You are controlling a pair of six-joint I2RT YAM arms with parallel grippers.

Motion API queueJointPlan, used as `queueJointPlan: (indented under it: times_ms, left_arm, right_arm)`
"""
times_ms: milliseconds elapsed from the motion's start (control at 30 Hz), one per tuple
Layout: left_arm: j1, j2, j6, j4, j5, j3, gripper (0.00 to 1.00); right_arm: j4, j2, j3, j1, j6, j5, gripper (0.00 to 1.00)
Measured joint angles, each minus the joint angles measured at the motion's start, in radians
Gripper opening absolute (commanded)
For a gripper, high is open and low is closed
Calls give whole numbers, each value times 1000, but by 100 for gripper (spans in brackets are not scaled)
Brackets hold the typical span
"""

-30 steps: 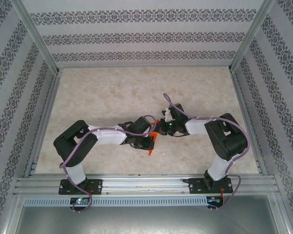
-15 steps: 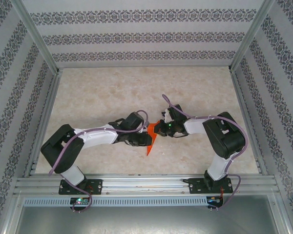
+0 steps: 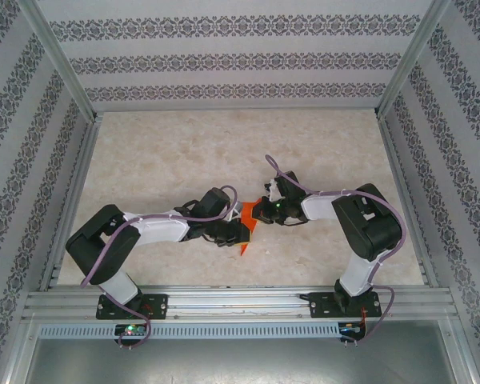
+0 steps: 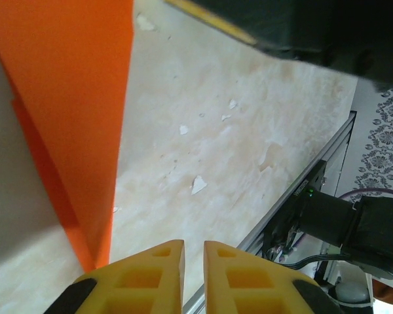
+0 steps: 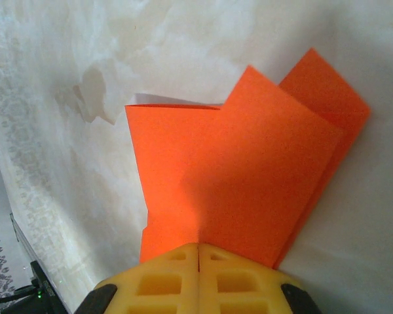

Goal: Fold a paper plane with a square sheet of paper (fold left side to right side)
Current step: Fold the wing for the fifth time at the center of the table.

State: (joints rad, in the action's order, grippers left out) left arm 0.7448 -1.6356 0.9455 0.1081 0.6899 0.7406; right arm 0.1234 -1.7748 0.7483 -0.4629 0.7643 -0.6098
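The square sheet of paper point(image 3: 245, 214) is bright orange-red and folded into overlapping layers, with a sharp point toward the near edge. My right gripper point(image 3: 258, 213) holds it from the right. In the right wrist view its fingers point(image 5: 198, 245) are pressed together on the paper's point(image 5: 249, 170) near edge. My left gripper point(image 3: 238, 234) sits just left of the paper's lower part. In the left wrist view its yellow fingers point(image 4: 194, 243) stand a narrow gap apart with bare table between them, and the paper point(image 4: 72, 98) rises to their left.
An aluminium rail point(image 3: 240, 300) runs along the table's near edge, with both arm bases on it. Patterned walls close in the left, right and back sides. Small white flecks point(image 4: 198, 184) lie on the marbled tabletop. The right arm's base point(image 4: 354, 222) stands beyond the left fingers.
The left arm has lifted its gripper, its elbow swinging left. Its jaws have parted slightly beside the paper. More of the paper's face shows now. The right arm has stayed put.
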Motion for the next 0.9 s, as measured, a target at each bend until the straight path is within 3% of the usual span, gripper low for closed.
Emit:
queueJointPlan:
  times_ms: [900]
  left_arm:
    - [10, -72, 58, 114, 14, -69, 16]
  right_arm:
    - [-7, -8, 12, -6, -3, 3, 0]
